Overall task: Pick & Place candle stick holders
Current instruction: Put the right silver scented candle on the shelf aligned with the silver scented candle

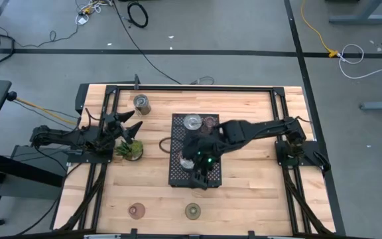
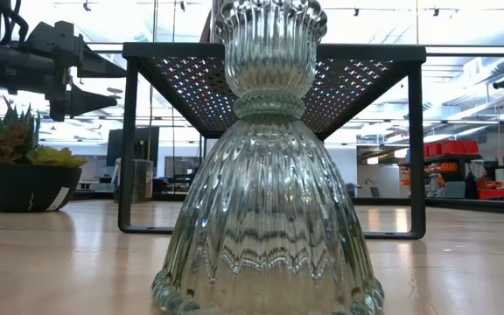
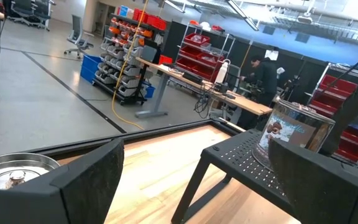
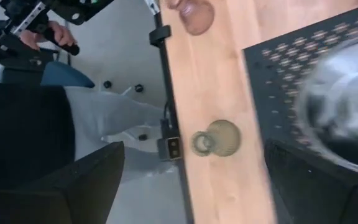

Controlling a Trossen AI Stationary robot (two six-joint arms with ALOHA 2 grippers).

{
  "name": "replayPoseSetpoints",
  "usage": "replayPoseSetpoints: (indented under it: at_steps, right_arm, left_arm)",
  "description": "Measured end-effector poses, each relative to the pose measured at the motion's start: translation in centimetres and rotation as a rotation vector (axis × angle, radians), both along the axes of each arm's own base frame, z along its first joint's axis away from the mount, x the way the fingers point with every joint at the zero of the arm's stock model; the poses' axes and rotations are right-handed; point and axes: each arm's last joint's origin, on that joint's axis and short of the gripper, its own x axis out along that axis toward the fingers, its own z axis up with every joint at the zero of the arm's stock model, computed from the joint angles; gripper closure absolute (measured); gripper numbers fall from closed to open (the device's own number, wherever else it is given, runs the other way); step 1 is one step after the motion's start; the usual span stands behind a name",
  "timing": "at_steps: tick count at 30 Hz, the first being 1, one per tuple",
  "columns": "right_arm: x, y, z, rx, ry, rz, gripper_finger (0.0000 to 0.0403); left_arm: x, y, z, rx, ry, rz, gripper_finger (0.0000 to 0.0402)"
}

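light: bright, even | low view: backlit | right wrist view: motion-blurred

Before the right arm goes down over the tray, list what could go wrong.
1. The right gripper hangs open over the black tray, close to a lidded glass jar; a slightly off descent could knock the jar over.
2. A second glass jar and a brownish-pink disc share the tray beside the arm; its sweep might brush them.
3. The left gripper waits open beside the plant, which it may clip.
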Motion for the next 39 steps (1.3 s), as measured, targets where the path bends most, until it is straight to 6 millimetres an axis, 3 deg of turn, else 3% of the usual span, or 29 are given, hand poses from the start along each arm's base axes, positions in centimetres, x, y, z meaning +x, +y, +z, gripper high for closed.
replayPoseSetpoints:
  at_steps: [10, 17, 39]
  right_arm:
    - [2.7, 1.0, -3.7, 0.193, -0.070, 0.039, 0.0020]
    - [2.8, 0.8, -4.0, 0.181, -0.067, 0.007, 0.0021]
    - [2.9, -2.7, -4.6, 0.089, -0.035, -0.036, 0.0021]
  left_arm:
    - [0.0, 0.0, 0.0, 0.000, 0.000, 0.000, 0.0003]
    - [0.0, 0.0, 0.0, 0.000, 0.000, 0.000, 0.0003]
    - [0.0, 0.0, 0.0, 0.001, 0.001, 0.000, 0.0003]
